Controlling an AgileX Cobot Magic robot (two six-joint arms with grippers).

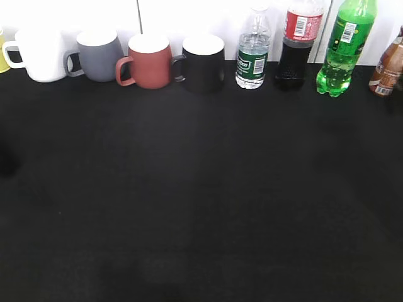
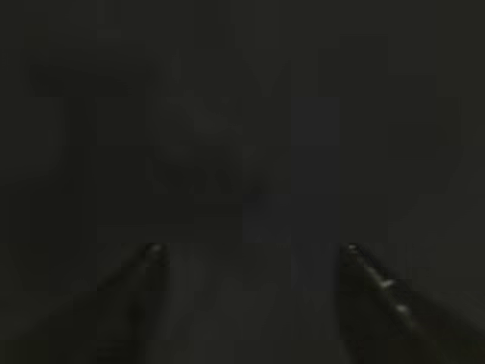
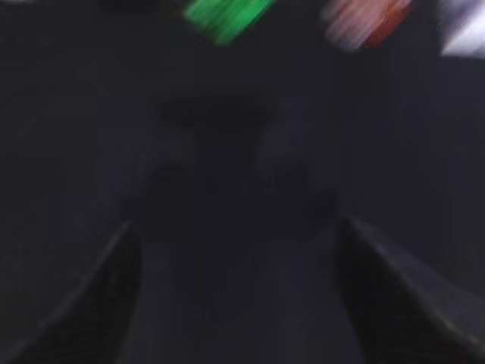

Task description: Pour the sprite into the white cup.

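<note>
The sprite [image 1: 343, 50], a tall bright-green bottle with a white barcode label, stands upright at the back right of the black table. Its blurred green base also shows at the top of the right wrist view [image 3: 227, 17]. The white cup [image 1: 39, 55], a plain white mug with its handle to the left, stands at the back left. Neither gripper shows in the exterior view. My left gripper [image 2: 251, 254] is open and empty over dark cloth. My right gripper [image 3: 239, 231] is open and empty, well short of the bottles.
Along the back stand a grey mug [image 1: 99, 56], a red-brown mug [image 1: 148, 61], a black mug [image 1: 203, 63], a clear water bottle [image 1: 252, 53], a dark cola bottle [image 1: 296, 47] and a brown bottle [image 1: 387, 66]. A yellow object [image 1: 3, 53] sits at the far left edge.
</note>
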